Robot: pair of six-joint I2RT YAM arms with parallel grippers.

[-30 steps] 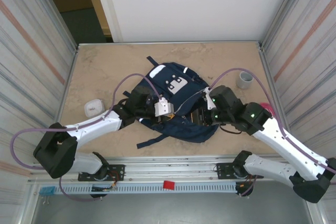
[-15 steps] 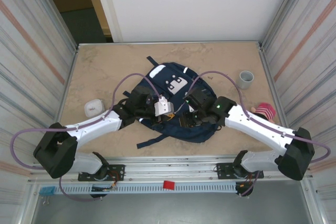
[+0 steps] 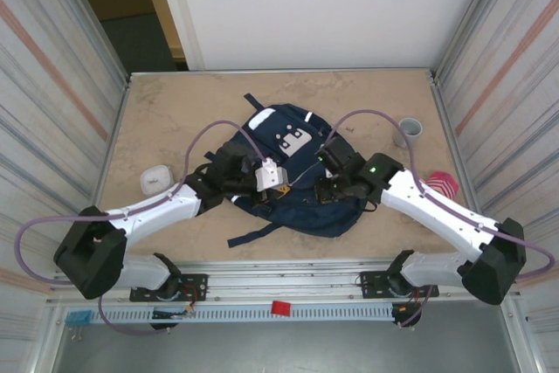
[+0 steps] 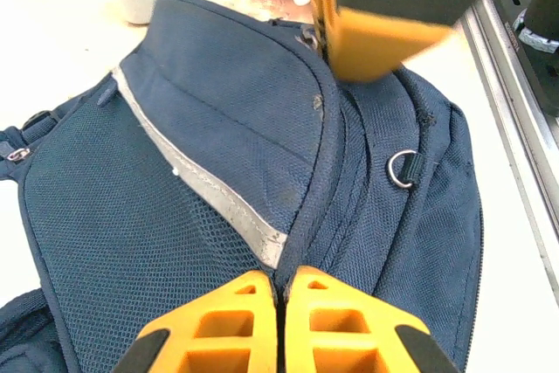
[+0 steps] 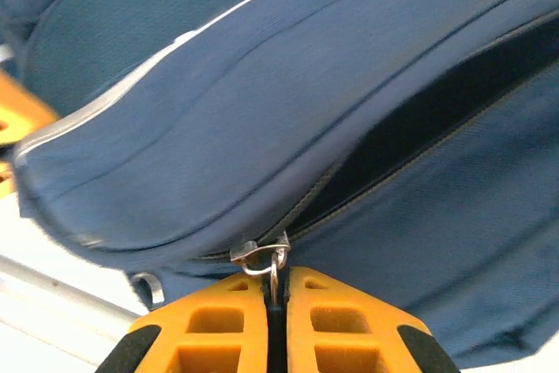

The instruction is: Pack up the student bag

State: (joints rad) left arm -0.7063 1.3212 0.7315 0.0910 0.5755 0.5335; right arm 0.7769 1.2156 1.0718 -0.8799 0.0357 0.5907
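Observation:
The student bag, navy with white patches and a pale stripe, lies in the middle of the table. My left gripper is at its left side. In the left wrist view this gripper is shut on a ridge of the bag's fabric beside the pale stripe. My right gripper is at the bag's right side. In the right wrist view it is shut on the metal zipper pull of the bag. A dark gap shows where the zipper stands partly open.
A grey cup stands at the back right, and a pink striped item lies near the right wall. A small white box sits left of the bag. Loose dark straps trail toward the near rail.
The right arm has come down over the bag, and its jaws have shut on the zipper pull. The left arm has kept its pinch on the fabric.

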